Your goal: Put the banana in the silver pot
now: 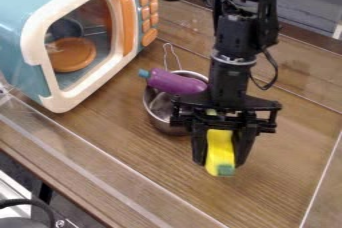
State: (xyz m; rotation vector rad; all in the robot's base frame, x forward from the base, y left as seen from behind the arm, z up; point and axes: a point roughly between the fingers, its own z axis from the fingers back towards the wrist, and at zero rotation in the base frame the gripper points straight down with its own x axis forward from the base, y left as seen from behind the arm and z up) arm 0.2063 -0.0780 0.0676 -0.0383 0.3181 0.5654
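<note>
Two fingers [247, 142] pinch banana [222, 154] between them.

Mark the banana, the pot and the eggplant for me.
banana [221, 153]: camera view, yellow body between the fingers.
pot [160, 115]: camera view, left wall.
eggplant [174, 82]: camera view, purple body.

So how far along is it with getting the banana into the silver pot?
Done: the pincer is shut on the banana, near the wooden table. In hand: the banana sits beside the silver pot, not over it. Left: lift it, carry it across and drop it in. A purple eggplant already lies across the pot.
</note>
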